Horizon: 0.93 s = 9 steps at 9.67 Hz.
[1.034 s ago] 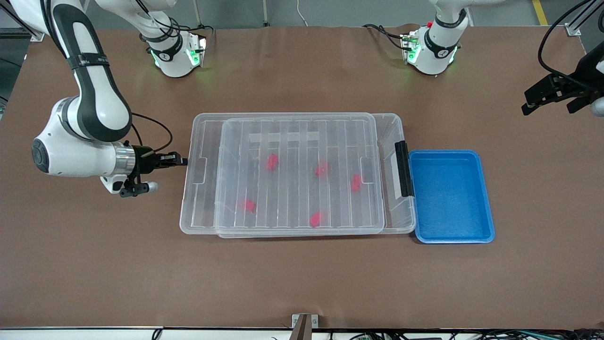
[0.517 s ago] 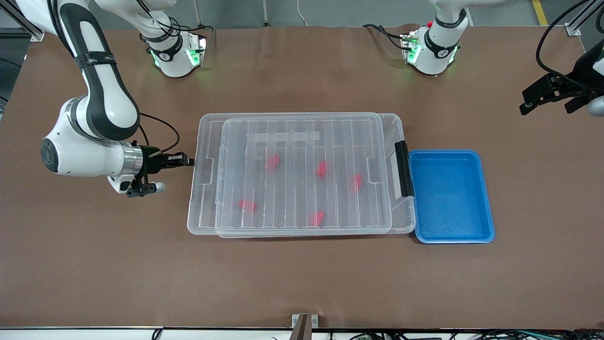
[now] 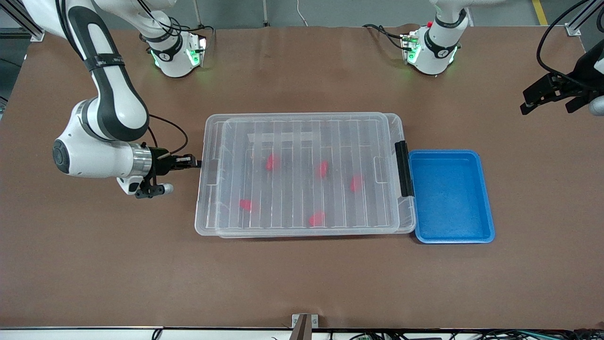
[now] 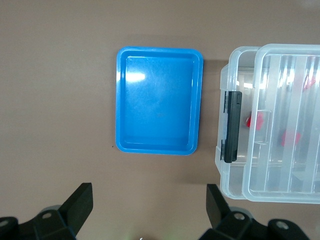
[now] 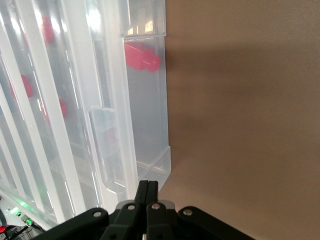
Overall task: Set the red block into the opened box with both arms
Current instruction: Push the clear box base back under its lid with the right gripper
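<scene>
Now, in the front view, my right gripper (image 3: 192, 163) is pinched shut with its tip against the lid's (image 3: 306, 174) short edge at the right arm's end of the table, and the lid covers nearly all of the box (image 3: 398, 127). Five red blocks, one of them (image 3: 271, 162), lie inside under the lid. The blue tray (image 3: 450, 196) sits just beside the black latch (image 3: 402, 168), toward the left arm's end. My left gripper (image 3: 549, 94) waits in the air with jaws wide. In the left wrist view, the tray (image 4: 159, 102) is bare and the latch (image 4: 231, 126) shows on the box's end. In the right wrist view, shut fingers (image 5: 148, 192) meet the lid (image 5: 107, 150); a block (image 5: 141, 57) shows through the wall. I judge a block light, stiff and slick, best pinched across its squarish body.
</scene>
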{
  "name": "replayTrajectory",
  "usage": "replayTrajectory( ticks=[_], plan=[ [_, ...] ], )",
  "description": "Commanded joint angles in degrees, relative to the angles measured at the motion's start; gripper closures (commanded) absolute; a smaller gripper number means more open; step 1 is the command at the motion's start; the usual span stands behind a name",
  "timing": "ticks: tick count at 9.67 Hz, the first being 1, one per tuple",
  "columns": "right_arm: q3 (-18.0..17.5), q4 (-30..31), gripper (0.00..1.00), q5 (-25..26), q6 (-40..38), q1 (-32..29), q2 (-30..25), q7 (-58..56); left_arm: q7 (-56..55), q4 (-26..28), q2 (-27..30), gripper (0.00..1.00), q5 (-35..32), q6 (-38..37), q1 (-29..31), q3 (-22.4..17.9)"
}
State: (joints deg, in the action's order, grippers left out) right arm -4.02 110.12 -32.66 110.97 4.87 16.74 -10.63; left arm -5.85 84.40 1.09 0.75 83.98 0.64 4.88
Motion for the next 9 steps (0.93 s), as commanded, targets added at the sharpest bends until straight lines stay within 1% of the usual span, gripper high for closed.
replayTrajectory(
  ticks=[1,5,9],
  plan=[
    [-0.1,-0.9,1.0,-1.4,-0.1,-0.1,0.3,1.0,-0.2,2.1,0.1,0.0,0.6,0.0,0.3,0.0],
    [-0.1,-0.9,1.0,-1.6,1.4,2.2,0.4,1.7,-0.1,1.4,-1.3,0.0,0.2,0.4,0.3,0.0],
    [-0.1,-1.0,0.99,-1.4,1.2,1.7,0.5,1.8,0.8,1.5,-1.4,0.0,-0.4,0.5,0.3,-0.2]
  ],
)
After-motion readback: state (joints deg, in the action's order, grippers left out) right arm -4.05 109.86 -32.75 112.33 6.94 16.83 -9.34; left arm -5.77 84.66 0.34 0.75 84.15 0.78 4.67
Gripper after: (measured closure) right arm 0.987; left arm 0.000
